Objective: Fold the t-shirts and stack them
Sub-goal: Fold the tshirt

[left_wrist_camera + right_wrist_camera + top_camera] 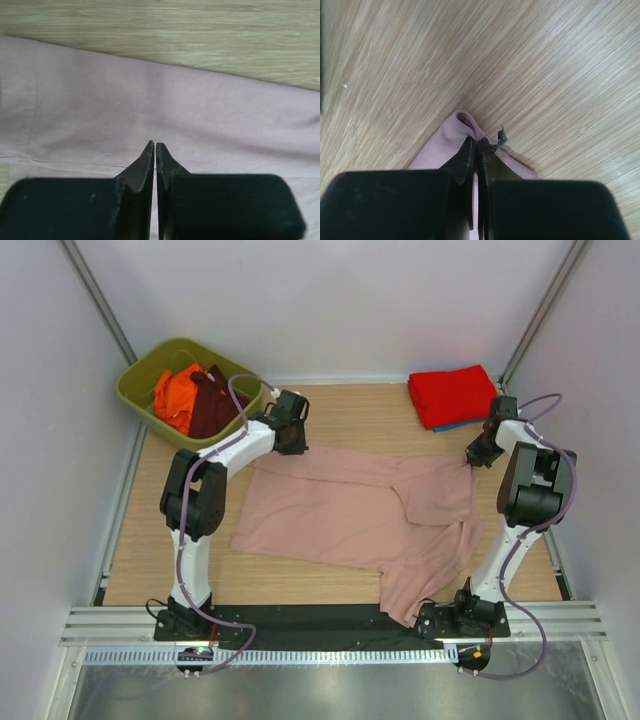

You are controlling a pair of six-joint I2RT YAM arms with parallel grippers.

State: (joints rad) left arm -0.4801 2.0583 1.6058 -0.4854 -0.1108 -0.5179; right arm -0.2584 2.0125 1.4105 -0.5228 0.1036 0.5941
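The dusty-pink t-shirt [340, 510] lies spread on the wooden table, its right part folded over and one end hanging off the near edge. My left gripper [294, 444] is shut at the shirt's far left edge. In the left wrist view its tips [154, 145] meet on the pink cloth [200, 110], where a crease ends. My right gripper [478, 456] is shut on the shirt's far right corner. The right wrist view shows a small fold of pink cloth [447, 140] pinched at its tips [479, 141]. A folded red t-shirt [452, 395] lies on a blue one [458, 426] at the far right.
A green basket [140, 390] at the far left holds an orange t-shirt [175, 395] and a maroon one [212, 405]. Bare wood [370, 410] lies between the basket and the red stack. White walls enclose the table on three sides.
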